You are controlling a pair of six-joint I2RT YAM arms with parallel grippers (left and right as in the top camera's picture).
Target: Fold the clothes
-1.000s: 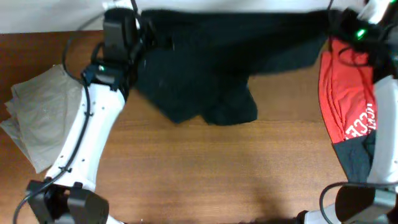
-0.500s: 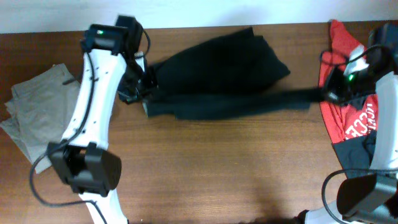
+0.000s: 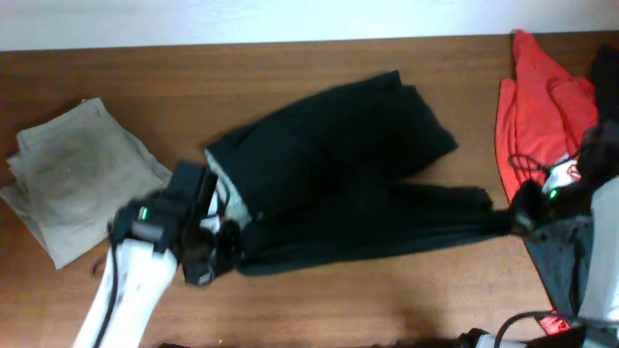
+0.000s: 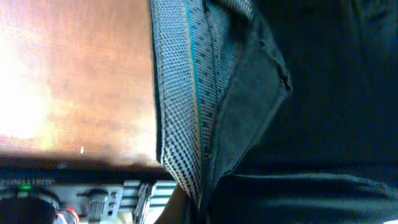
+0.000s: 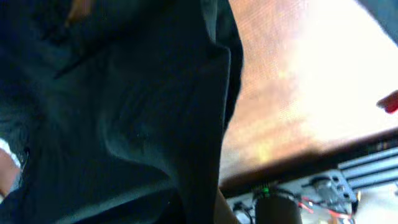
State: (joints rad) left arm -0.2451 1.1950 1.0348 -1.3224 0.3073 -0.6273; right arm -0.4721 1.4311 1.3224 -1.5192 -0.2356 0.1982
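The black shorts (image 3: 348, 174) lie spread across the middle of the table, the pale grey inner waistband (image 3: 227, 198) showing at their left end. My left gripper (image 3: 218, 246) is shut on the waistband end, which fills the left wrist view (image 4: 186, 93). My right gripper (image 3: 513, 215) is shut on the right end of the shorts, drawn out into a thin strip; the black cloth fills the right wrist view (image 5: 124, 124). The khaki trousers (image 3: 73, 184) lie folded at the left. The red top (image 3: 542, 116) lies at the right edge.
The wooden table (image 3: 368, 300) shows bare along the front. A dark grey cloth (image 3: 561, 266) lies under my right arm at the right edge. The white wall runs along the back edge.
Both grippers have pulled the black shorts from the back edge toward the front of the table. The shorts now lie lower and stretched between them, waistband showing at the left.
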